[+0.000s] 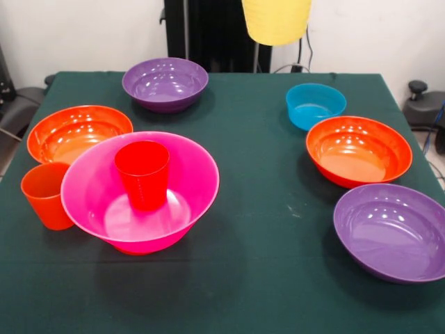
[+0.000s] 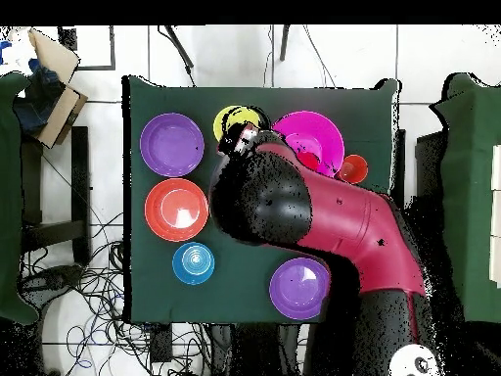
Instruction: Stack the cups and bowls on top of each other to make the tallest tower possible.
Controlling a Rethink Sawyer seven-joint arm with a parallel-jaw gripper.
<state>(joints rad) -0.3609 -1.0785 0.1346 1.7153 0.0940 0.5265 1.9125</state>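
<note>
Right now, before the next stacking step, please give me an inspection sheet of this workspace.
Surface: table under a green cloth.
Job's things: red cup upright inside pink bowl; orange cup beside that bowl; yellow cup raised above the table; purple bowls, orange bowls and blue bowl separate and empty.
Clutter: nothing seen.
Gripper: shut on the yellow cup.
Cables: loose cables on the floor beside the table.
Surroundings: cardboard box off the table; arm reaching over it.

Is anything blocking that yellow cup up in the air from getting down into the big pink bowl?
Nothing on the cloth stands between the yellow cup and the pink bowl. But a red cup already stands inside it, upright, filling the middle.
</note>
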